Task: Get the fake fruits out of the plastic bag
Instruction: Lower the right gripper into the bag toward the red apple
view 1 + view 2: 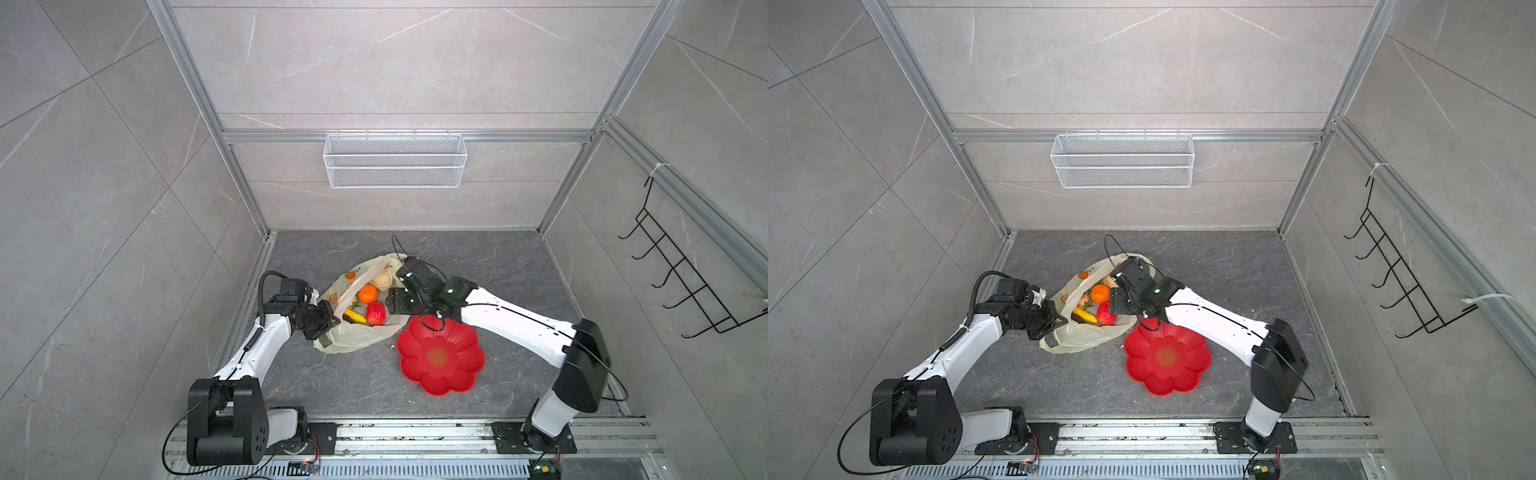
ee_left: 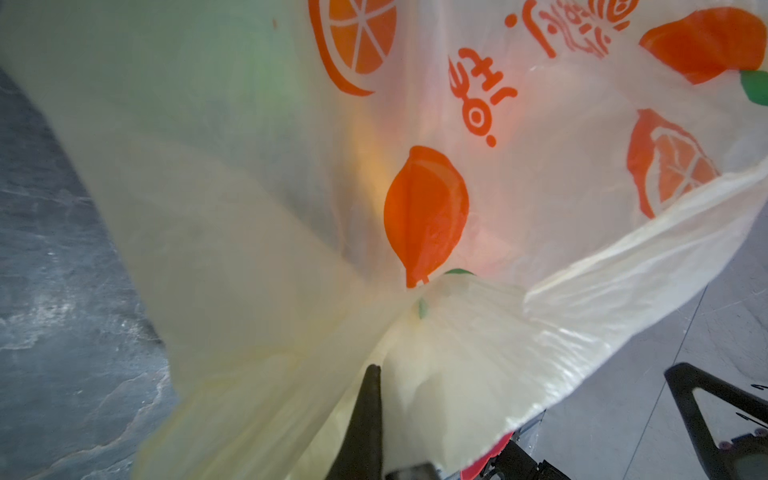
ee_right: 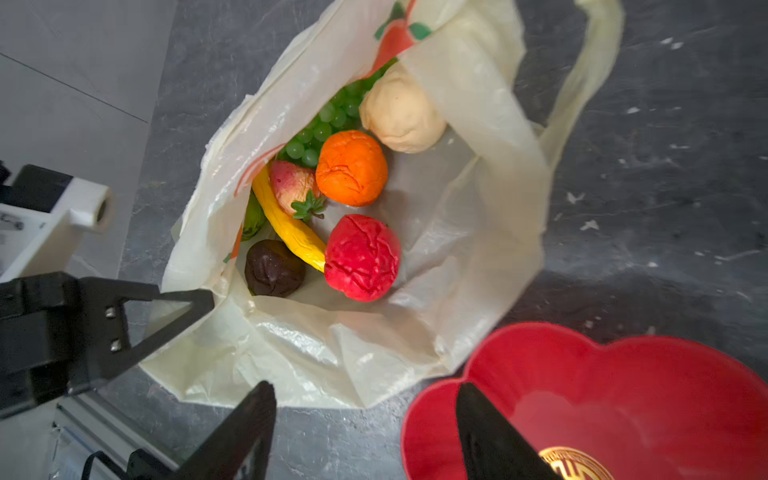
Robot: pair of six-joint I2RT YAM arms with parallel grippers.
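- Grey stone tabletop (image 1: 478, 266) sits inside grey tiled walls. The plastic bag (image 1: 353, 338) lies near its middle, a bit toward the left edge.
- The left gripper (image 1: 330, 321) is pinched tight on the bag's rim on the left side. I think it pulls the rim back so the mouth is wide.
- The right gripper (image 3: 365, 386) hangs above the bag's right side. Its jaws are apart with nothing in them, probably ready to go down for a fruit.
- The fake fruits (image 3: 351, 168) are all inside the bag. None is on the red plate (image 1: 457, 340), which sits just beside the bag, toward the front right.
- The bag's mouth points up, and its long side runs from front left to back right.
- The banana (image 3: 286, 224) lies flat, with one end at the red apple (image 3: 361, 257).
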